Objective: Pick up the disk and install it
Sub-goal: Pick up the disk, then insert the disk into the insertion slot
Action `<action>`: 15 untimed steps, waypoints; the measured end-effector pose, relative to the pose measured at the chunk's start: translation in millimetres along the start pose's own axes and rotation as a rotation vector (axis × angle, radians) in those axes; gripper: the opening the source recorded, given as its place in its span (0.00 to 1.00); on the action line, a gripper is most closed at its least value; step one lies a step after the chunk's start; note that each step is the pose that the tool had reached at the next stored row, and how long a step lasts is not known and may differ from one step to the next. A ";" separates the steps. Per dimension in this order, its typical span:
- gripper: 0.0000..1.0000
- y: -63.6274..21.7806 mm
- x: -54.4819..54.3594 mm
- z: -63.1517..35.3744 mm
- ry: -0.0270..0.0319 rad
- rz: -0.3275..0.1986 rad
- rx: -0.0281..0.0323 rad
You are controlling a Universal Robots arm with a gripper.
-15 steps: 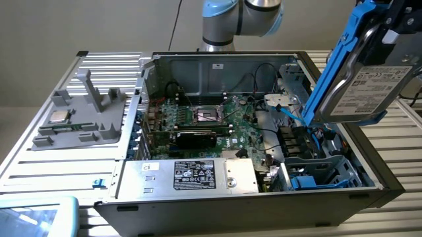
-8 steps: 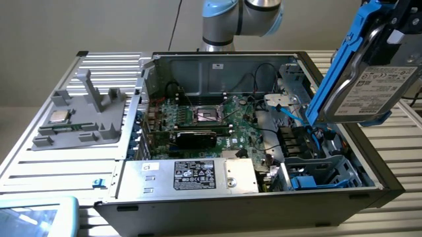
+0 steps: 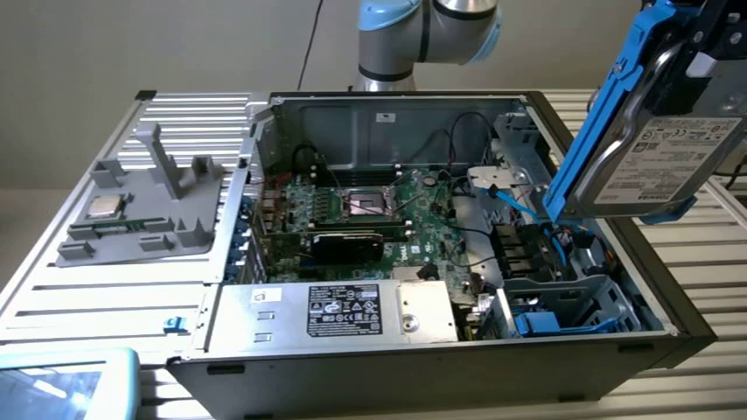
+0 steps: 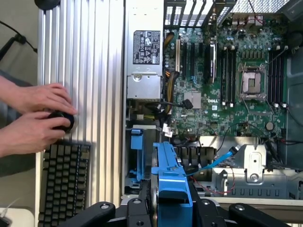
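The ribbed metal table [image 3: 105, 289] carries an open computer case [image 3: 421, 367] with its insides facing up. The disk [image 3: 666, 157] hangs on edge in the air at the exterior view's right, above the case's right wall, with its label facing out. The claw [image 4: 171, 213] is pinching it by the blue frame, one black finger on each side.

The hold is on plastic rather than on the metal body, so I'd guess a knock against the case wall could twist the disk in the grip. The blue-lined bay [image 3: 548, 319] in the near right corner looks narrow, and a tilted disk could jam there. A loose blue cable [image 3: 520, 206] and thin black wires lie just beside the bay and could catch a frame tab. If the disk slipped, it could strike the bare circuit board [image 3: 362, 206] to the left.

The table is shiny and grooved. At the exterior view's left it holds a grey holder [image 3: 152, 201] with a small square chip [image 3: 105, 207]. In the wrist view a keyboard [image 4: 64, 184] lies at the table's edge, and a person's hands [image 4: 33, 118] cup a round black knob [image 4: 61, 120] beside it. Those hands could be at risk if they strayed toward the arm [image 3: 426, 31]. A pale wall stands behind.
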State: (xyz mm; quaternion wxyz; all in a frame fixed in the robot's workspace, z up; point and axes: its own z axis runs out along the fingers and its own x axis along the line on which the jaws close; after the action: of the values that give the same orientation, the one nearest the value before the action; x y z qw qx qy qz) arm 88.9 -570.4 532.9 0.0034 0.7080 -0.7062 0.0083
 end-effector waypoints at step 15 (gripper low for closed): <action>0.37 0.0 -1.1 0.8 0.0039 0.006 0.0039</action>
State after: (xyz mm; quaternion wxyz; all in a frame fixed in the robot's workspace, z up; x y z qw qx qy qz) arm 88.9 -569.4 532.0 0.0034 0.7059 -0.7082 0.0110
